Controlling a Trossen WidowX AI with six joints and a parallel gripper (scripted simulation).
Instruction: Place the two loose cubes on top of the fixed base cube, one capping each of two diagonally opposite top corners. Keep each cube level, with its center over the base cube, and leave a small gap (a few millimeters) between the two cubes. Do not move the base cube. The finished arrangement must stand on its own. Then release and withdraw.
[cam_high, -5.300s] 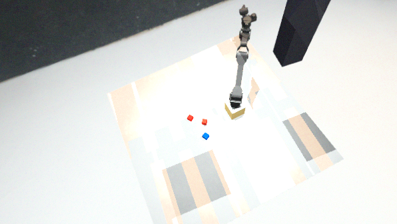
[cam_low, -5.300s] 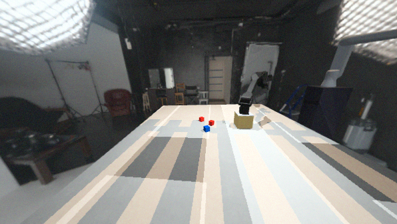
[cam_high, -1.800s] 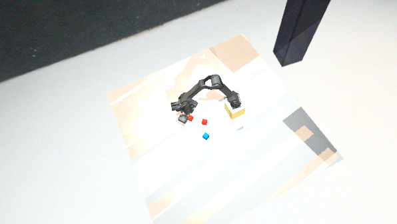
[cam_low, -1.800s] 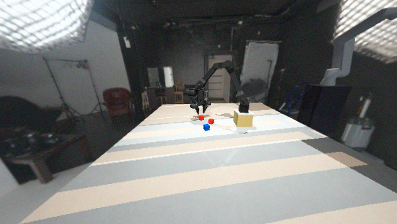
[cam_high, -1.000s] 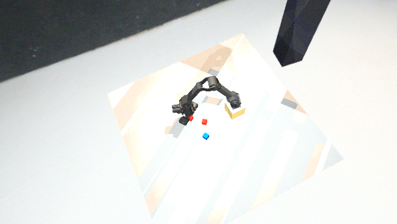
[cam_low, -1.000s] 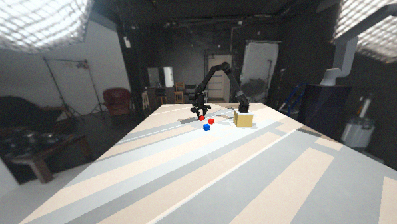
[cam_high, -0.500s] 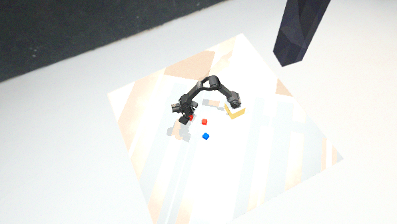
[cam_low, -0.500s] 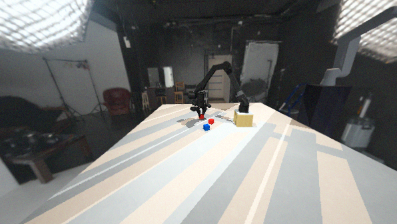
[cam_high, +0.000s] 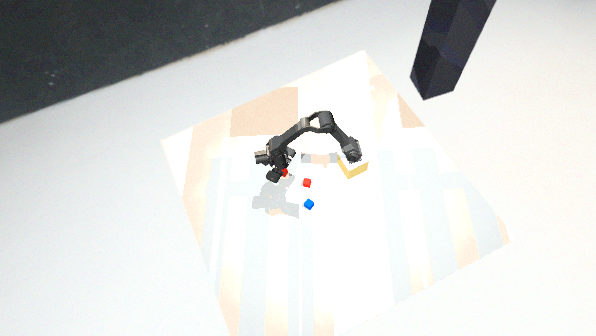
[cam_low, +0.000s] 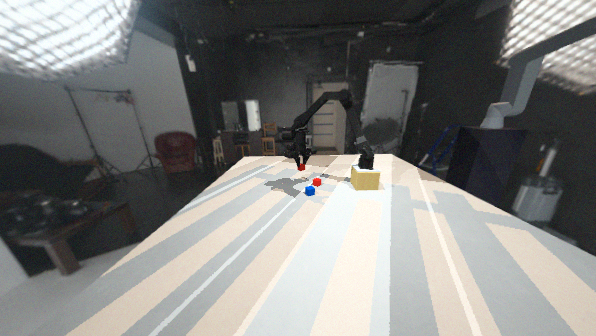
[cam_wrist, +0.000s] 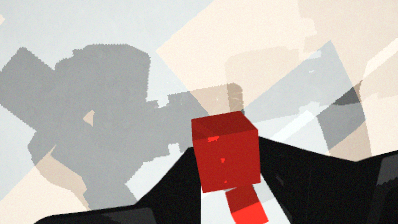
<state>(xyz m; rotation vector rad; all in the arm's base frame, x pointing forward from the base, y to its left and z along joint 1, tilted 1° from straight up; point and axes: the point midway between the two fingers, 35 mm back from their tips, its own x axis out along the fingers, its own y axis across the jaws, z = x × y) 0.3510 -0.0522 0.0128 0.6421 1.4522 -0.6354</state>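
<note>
My gripper (cam_high: 284, 169) (cam_low: 301, 164) (cam_wrist: 223, 148) is shut on a red cube (cam_high: 285, 173) (cam_low: 301, 167) (cam_wrist: 230, 162). It holds this cube up above the table, with a finger on each side in the wrist view. A second red cube (cam_high: 307, 183) (cam_low: 317, 182) (cam_wrist: 246, 200) stands on the table; the held cube partly hides it in the wrist view. A blue cube (cam_high: 309, 204) (cam_low: 310, 191) stands on the table a short way from the second red cube, nearer the exterior camera. Nothing lies on top of either standing cube.
The arm's foot stands at a yellow block (cam_high: 356, 172) (cam_low: 365, 179), to the right of the cubes in the top and exterior views. The arm's shadow falls on the striped table (cam_high: 350, 260) (cam_low: 345, 260). A dark cabinet (cam_low: 482, 160) stands beyond the table's right edge.
</note>
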